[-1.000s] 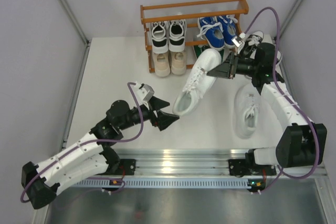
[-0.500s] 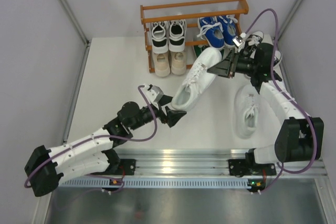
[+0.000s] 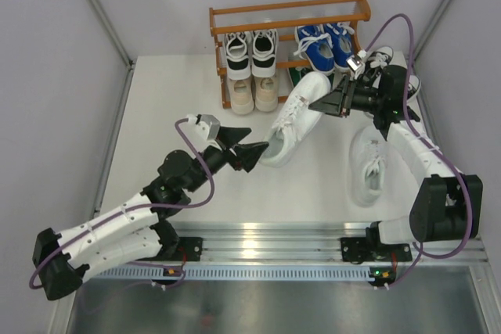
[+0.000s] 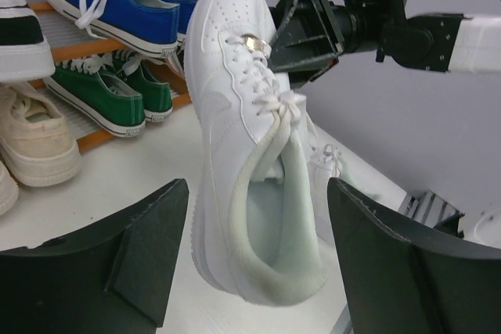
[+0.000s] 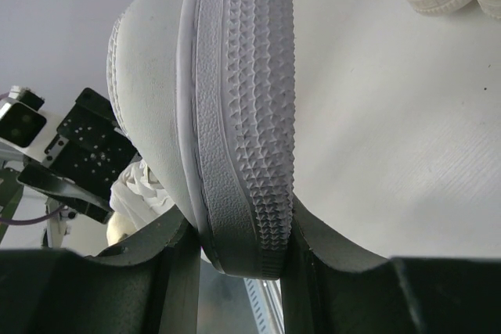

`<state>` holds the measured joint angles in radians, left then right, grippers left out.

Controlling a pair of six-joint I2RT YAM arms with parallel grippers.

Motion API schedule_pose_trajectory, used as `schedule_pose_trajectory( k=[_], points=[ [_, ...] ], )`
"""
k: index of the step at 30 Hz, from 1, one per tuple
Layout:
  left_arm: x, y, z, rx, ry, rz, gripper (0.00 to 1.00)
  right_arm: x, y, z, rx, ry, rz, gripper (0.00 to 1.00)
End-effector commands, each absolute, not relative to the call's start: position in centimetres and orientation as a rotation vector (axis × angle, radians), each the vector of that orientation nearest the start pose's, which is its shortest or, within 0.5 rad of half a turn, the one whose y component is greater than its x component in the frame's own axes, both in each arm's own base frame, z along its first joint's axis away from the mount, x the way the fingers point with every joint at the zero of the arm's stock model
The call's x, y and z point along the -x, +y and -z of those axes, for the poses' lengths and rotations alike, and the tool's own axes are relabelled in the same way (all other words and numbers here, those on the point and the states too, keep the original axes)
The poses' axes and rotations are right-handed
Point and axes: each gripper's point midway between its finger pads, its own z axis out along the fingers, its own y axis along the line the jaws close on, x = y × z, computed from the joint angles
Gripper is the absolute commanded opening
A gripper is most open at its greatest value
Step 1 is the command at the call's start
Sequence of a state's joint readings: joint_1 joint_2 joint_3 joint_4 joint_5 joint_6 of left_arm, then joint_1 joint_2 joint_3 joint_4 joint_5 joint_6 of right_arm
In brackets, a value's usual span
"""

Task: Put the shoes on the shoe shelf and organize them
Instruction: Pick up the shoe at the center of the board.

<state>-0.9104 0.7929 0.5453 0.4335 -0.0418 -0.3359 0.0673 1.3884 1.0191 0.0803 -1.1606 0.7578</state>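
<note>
While right pincer [image 3: 321,104] clamps white shoe [image 3: 290,121] at toe, left pincer [image 4: 257,193] stands open astride heel, gap each side.

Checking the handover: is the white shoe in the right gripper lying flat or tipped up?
Tipped up: the right gripper clamps the white shoe near its toe, and the heel hangs lower, its opening facing the left wrist camera.
</note>
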Motion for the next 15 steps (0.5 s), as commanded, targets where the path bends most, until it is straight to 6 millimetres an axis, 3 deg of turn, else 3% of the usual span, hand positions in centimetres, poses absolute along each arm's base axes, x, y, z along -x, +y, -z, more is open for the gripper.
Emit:
schedule_pose_trajectory(
  k=[1, 2, 3, 7, 15],
  points=[
    [-22.2, -27.3, -32.2, -0.321, 1.446, 0.931, 0.76, -30.5, 19.3, -31.5, 0.325, 1.878, -1.589, 0.00],
    [-22.3, -27.6, -32.1, -0.338, 1.454, 0.924, 0.69, -30.5, 19.3, -31.5, 0.323, 1.879, -1.586, 0.00],
    [-22.8, -28.3, -31.1, -0.360, 1.492, 0.906, 0.67, -30.4, 19.4, -31.4, 0.327, 1.881, -1.584, 0.00],
    [-23.3, -29.5, -31.0, -0.434, 1.508, 0.879, 0.58, -30.3, 19.3, -31.5, 0.331, 1.879, -1.581, 0.00],
    [-22.0, -29.4, -31.2, -0.555, 1.447, 0.864, 0.58, -30.5, 19.4, -31.6, 0.330, 1.878, -1.580, 0.00]
  ],
)
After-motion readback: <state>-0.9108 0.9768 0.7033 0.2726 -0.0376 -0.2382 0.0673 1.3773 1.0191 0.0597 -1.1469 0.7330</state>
